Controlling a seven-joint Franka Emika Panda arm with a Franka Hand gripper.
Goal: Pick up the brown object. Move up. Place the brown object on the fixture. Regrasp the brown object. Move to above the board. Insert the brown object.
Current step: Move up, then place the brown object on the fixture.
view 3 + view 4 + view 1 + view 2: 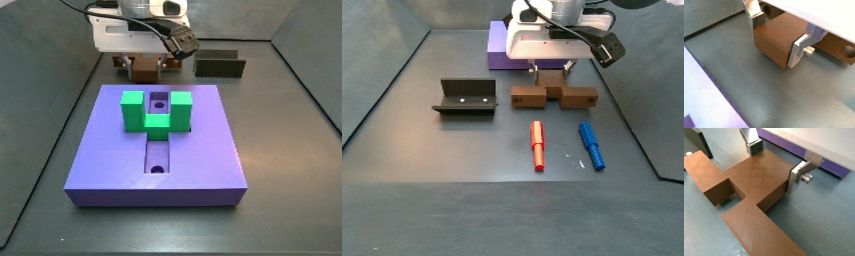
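Note:
The brown object (553, 97) lies flat on the grey floor between the board (498, 45) and two pens. In both wrist views its stem fills the space between my fingers. My gripper (777, 35) (776, 162) is down over it, one silver finger (797, 175) pressed against each side of the stem. A round hole shows in one arm (846, 50). In a side view the gripper (140, 62) hides a little of the brown object (139, 68), which sits behind the purple board (107, 150). The dark fixture (466, 97) (221, 65) stands apart on the floor.
A green U-shaped block (156, 110) stands on the board over its slot. A red pen (537, 145) and a blue pen (591, 145) lie near the front. Dark walls surround the floor.

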